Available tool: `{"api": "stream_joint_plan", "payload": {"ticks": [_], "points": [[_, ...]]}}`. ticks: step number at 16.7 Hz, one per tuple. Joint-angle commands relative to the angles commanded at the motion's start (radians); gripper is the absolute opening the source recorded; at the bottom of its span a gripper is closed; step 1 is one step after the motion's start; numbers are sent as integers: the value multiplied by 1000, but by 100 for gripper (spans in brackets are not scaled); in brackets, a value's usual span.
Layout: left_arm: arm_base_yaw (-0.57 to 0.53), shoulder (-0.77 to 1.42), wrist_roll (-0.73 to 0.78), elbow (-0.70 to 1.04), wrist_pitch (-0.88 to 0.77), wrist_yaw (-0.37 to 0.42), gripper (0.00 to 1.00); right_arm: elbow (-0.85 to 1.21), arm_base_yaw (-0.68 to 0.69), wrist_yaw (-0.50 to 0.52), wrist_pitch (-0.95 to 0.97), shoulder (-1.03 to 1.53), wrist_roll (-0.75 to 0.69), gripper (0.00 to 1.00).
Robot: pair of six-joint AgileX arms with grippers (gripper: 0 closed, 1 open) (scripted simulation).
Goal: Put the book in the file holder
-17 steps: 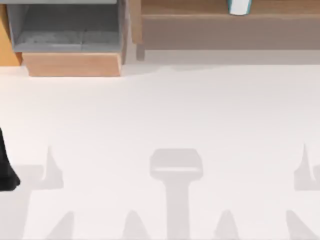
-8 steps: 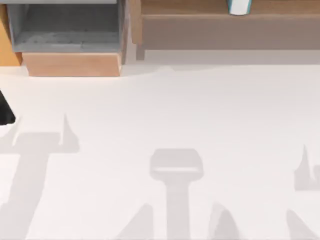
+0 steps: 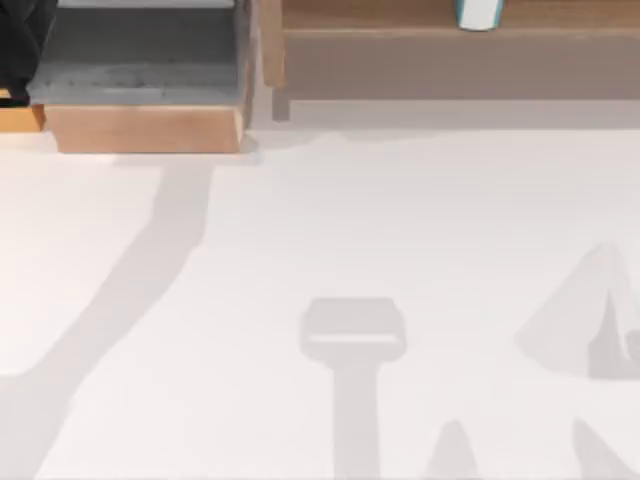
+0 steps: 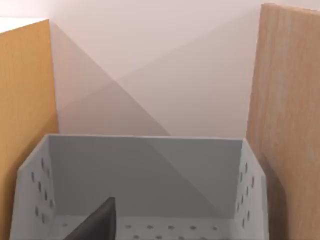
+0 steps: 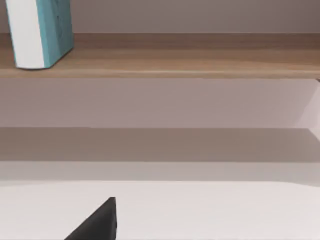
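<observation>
Comparing w/ half a second back, your left arm [image 3: 22, 45] has swung from the table's left edge up over the grey box-like file holder [image 3: 140, 70] with its light wood front lip, and its wrist view looks straight into that perforated grey compartment, which holds nothing; can't tell how its fingers stand. Your thick teal book [image 3: 478, 14] w/ white page edges stands upright on the long brown wooden shelf [image 3: 450, 50], well apart, so I'd judge no pickup begun. White tabletop [image 3: 330, 230] carries only shadows; right arm's parked, facing the shelf.
</observation>
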Motion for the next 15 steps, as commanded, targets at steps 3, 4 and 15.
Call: {"api": "stream_joint_plan", "payload": {"ticks": [3, 4, 15], "points": [[-110, 325, 1, 275, 50, -100, 100, 0, 0, 0, 0, 0, 0, 100], [-145, 431, 1, 364, 66, -131, 100, 0, 0, 0, 0, 0, 0, 100], [-379, 1280, -3, 1090, 162, -357, 100, 0, 0, 0, 0, 0, 0, 100]]}}
